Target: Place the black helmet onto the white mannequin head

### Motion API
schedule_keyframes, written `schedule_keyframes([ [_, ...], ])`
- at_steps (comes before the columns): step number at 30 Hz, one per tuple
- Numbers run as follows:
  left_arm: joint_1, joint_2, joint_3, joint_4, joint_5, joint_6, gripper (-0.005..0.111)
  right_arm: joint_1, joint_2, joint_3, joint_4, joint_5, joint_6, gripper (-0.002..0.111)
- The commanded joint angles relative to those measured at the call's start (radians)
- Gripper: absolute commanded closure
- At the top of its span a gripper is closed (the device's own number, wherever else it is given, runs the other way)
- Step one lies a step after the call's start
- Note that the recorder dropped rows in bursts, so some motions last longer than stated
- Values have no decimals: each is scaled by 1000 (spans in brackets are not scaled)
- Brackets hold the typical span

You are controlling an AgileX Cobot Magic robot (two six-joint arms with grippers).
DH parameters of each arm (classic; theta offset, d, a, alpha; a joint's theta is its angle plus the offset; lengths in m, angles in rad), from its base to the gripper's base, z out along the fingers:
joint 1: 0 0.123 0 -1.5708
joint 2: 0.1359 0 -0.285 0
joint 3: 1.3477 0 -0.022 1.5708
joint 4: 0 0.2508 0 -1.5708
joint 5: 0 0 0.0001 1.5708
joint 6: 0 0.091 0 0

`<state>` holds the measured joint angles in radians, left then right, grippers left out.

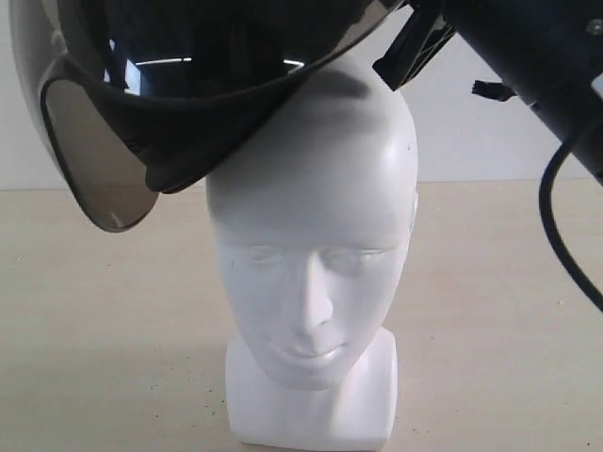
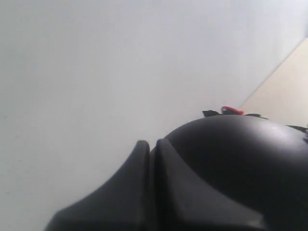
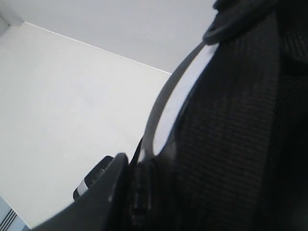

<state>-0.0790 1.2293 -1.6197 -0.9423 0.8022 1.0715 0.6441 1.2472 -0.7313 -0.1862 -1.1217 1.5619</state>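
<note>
The black helmet [image 1: 188, 132] hangs tilted over the crown of the white mannequin head [image 1: 311, 245], not yet resting on it. Its smoky visor [image 1: 94, 169] droops at the left. My right gripper [image 1: 415, 47] is clamped on the helmet's right rim; in the right wrist view the gripper [image 3: 132, 173] pinches the rim beside the woven lining [image 3: 231, 144]. My left gripper [image 2: 150, 144] has its fingers pressed together against the helmet shell [image 2: 240, 159], with the red buckle [image 2: 232, 110] beyond. The exterior view does not show the left gripper.
The head stands on a pale wooden table [image 1: 113, 330] in front of a white wall. The right arm's black cable [image 1: 556, 217] loops down at the right edge.
</note>
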Motion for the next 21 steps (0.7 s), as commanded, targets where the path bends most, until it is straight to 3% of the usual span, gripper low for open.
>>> schedule_keyframes([
  [1,55,52,-11,-153,113,64,102,-36,-59,-14,18,-99,-43,108],
  [9,61,128,-11,-307,242,197,102,-36,-64,-14,16,-99,-46,108],
  [21,61,163,-13,-373,295,268,102,-36,-64,-14,16,-99,-103,108],
])
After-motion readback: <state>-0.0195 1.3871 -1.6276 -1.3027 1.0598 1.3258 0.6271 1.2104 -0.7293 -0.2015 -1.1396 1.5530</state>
